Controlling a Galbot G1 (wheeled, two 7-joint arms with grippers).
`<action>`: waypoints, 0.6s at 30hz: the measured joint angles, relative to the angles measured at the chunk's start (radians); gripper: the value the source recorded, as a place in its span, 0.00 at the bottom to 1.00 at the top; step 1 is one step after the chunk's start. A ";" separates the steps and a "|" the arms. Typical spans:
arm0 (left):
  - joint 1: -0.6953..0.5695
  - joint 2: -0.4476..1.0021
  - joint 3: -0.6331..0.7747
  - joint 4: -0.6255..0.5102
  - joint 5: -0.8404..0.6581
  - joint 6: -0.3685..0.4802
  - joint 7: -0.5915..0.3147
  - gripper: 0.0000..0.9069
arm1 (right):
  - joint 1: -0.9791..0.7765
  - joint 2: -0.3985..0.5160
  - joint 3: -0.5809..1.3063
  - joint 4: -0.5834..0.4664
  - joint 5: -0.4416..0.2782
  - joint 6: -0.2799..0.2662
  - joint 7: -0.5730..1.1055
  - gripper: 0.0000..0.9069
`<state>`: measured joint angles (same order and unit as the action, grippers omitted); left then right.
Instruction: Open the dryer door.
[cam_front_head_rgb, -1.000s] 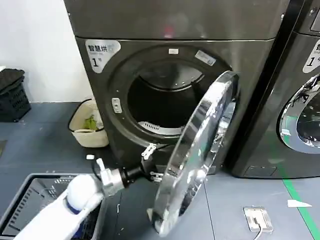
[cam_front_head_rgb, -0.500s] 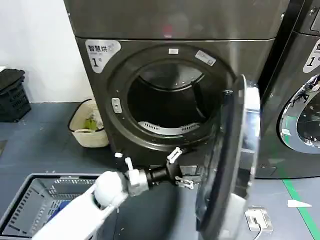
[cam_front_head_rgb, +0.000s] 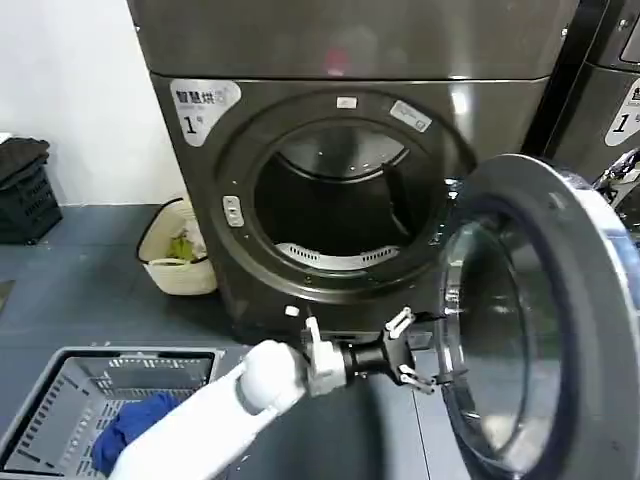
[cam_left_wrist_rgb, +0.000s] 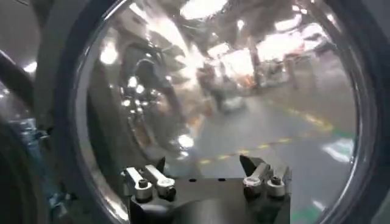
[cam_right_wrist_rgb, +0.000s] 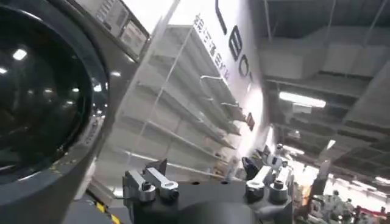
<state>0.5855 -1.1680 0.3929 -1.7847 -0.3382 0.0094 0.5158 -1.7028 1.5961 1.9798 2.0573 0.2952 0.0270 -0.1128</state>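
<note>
While the dryer door (cam_front_head_rgb: 535, 320) stands swung wide to the right of the drum opening (cam_front_head_rgb: 335, 205), its dark inner side and glass are turned toward the camera. The left gripper (cam_front_head_rgb: 418, 350) is held just beside the door's inner rim, jaws apart on nothing. The right gripper (cam_right_wrist_rgb: 207, 182) is seen with jaws apart beside the neighbouring machine (cam_right_wrist_rgb: 42, 103). A laundry basket (cam_front_head_rgb: 60, 400) is set on the floor at lower left.

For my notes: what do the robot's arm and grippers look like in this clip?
The left arm is smooth glossy white with a rounded joint, then a silver wrist collar and a black cylinder. The left gripper has a black body with silver-white fingers and bolt heads. The right gripper looks the same.
</note>
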 joint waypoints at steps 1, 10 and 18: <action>-0.009 -0.010 0.008 0.007 -0.001 0.001 -0.001 1.00 | -0.001 0.001 0.002 0.000 0.000 0.001 0.001 1.00; -0.099 -0.116 0.075 0.108 -0.002 0.004 -0.004 1.00 | 0.001 0.012 0.007 0.008 0.001 0.001 0.004 1.00; -0.169 -0.206 0.106 0.205 -0.002 0.008 -0.005 1.00 | 0.004 0.013 0.006 0.010 0.001 0.001 0.010 1.00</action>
<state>0.4164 -1.3736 0.4994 -1.5802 -0.3402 0.0175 0.5108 -1.6988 1.6093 1.9854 2.0670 0.2964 0.0282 -0.1032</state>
